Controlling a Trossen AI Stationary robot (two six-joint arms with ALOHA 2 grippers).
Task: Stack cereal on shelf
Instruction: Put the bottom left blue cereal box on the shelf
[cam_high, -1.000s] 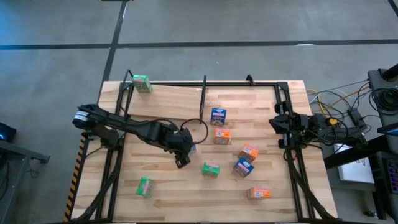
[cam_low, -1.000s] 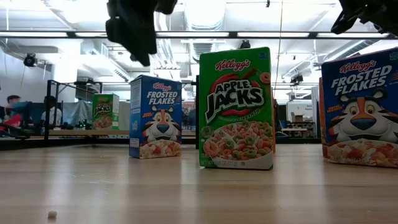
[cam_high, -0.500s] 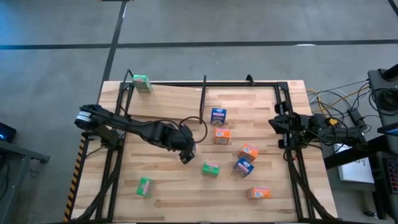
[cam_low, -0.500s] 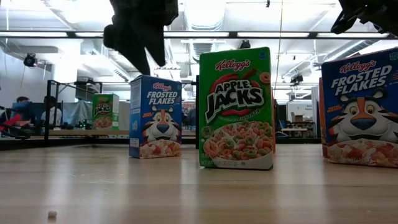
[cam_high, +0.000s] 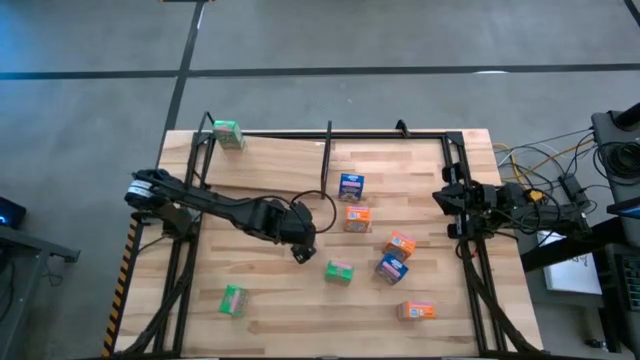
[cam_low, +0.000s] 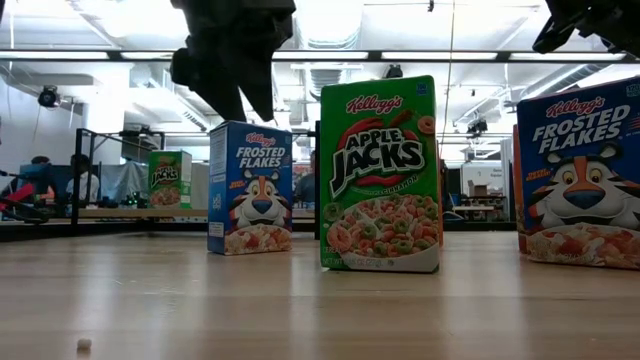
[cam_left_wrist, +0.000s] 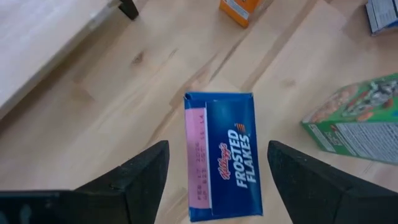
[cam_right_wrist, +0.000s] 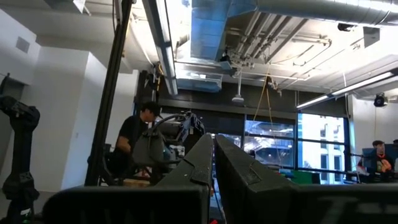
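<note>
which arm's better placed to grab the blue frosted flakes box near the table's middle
Left. The left gripper hangs open directly over the blue box, fingers either side. The right gripper sits shut at the table's right edge.

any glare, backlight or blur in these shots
Low view: bright ceiling lights behind leave the left pincer a dark silhouette, while the green box reads sharp. Right wrist view: window glow, its own fingers dark. Left wrist view: even light, blue box legible.
</note>
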